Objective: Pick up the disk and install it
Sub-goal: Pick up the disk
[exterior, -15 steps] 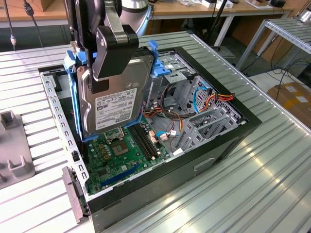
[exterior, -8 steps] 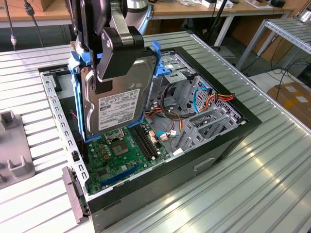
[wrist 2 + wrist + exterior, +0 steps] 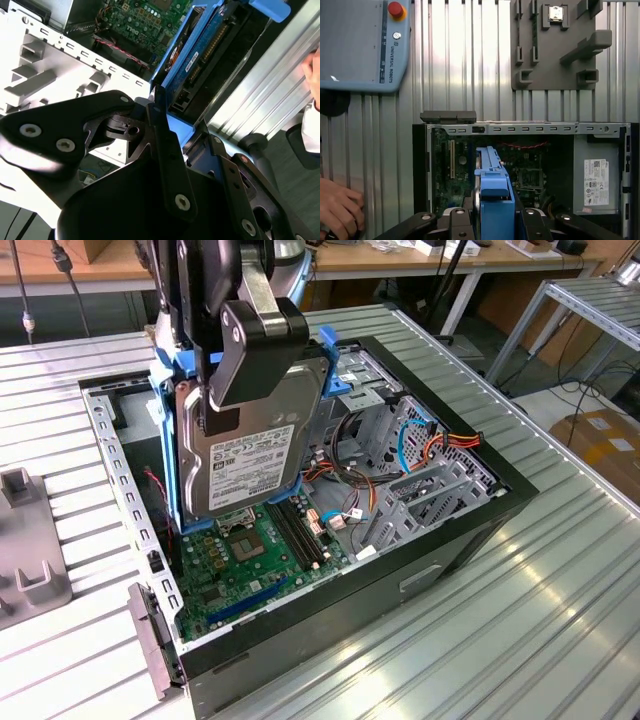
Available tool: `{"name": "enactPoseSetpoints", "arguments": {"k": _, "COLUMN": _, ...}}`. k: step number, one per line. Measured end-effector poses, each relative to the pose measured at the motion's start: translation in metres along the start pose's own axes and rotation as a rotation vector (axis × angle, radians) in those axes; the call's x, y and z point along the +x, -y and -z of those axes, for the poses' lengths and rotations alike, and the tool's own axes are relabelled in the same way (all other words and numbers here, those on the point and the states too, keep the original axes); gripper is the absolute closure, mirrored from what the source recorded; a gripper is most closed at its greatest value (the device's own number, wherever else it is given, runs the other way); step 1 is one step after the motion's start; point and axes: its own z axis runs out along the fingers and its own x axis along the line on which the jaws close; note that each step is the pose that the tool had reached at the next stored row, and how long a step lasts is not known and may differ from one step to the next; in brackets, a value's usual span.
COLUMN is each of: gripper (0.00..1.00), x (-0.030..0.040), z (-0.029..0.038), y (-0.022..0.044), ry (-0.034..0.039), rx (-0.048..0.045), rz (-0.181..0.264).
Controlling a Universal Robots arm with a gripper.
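Exterior view: the open computer case point(image 3: 500, 505) lies on its side at frame centre on the table point(image 3: 540, 640). The disk point(image 3: 250, 455) stands on edge over the motherboard point(image 3: 250, 570), left of centre, clamped in the tool point(image 3: 215, 390) reaching in from the upper edge. Drive cage point(image 3: 365, 390) just right of the disk's top; cables point(image 3: 420, 445) further right inside the case; fixture block point(image 3: 25, 560) on the table at the left edge
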Motion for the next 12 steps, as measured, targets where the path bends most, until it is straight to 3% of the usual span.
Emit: {"name": "enactPoseSetpoints", "arguments": {"k": 12, "gripper": 0.63, "x": 0.0043, "z": -0.0001, "y": 0.0053, "ry": 0.0, "rx": 0.0, "rz": 0.0}}
